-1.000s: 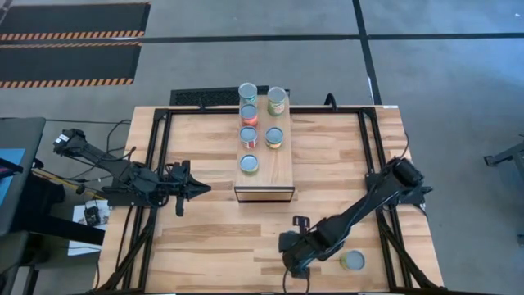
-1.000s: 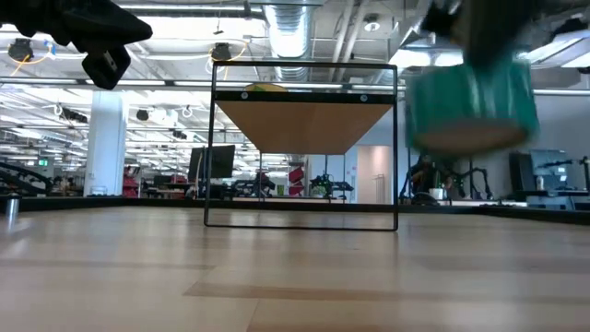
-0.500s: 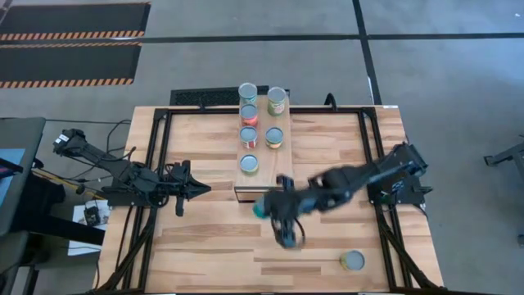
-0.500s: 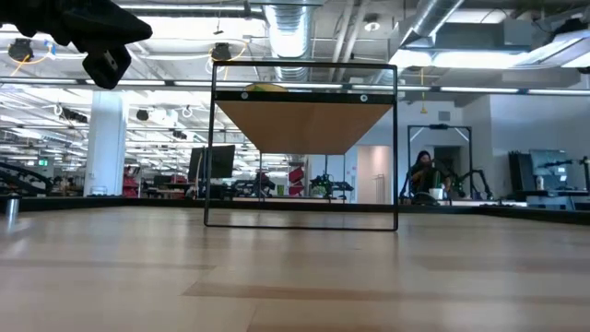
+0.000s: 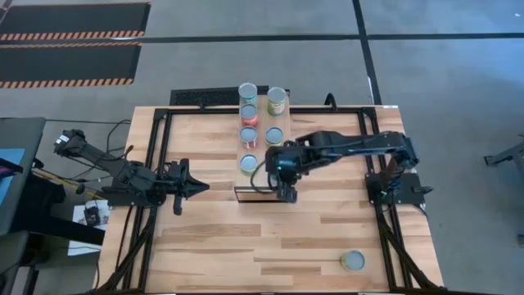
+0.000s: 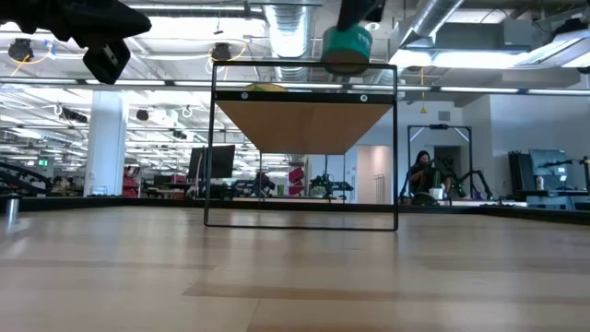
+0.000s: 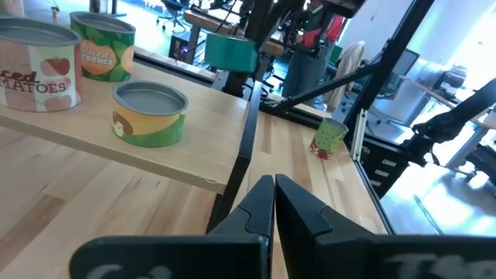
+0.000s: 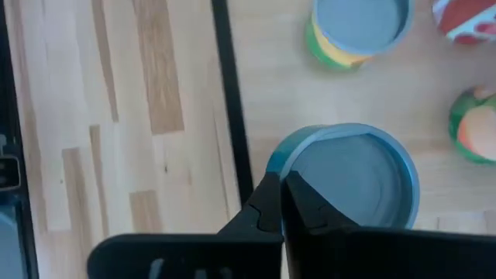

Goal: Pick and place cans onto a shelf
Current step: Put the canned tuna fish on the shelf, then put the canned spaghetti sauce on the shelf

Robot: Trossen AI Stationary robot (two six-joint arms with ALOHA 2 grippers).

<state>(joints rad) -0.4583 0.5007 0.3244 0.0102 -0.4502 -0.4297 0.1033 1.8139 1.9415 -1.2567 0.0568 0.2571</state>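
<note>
Above shelf point(image 5: 282, 176) edge, tool-held can point(image 8: 353, 182)

Table top: pale wood table point(image 5: 327, 229) of narrow glued strips, smooth, matt.
Shelf: long light-wood shelf point(image 5: 274, 168) with a smooth plank top, soft sheen; thin black metal frame point(image 6: 396, 148) around the shelf's open end.
Held can: teal-sided can with dull grey metal lid point(image 8: 353, 182), matt, with raised rim.
Cans on the shelf: yellow-and-green labelled can point(image 7: 149, 115) with brushed grey metal top and glossy paper label.
Arms: dark matt fingers point(image 7: 298, 211), plastic-looking.
Floor beside the table: grey, smooth concrete floor point(image 5: 442, 74).
</note>
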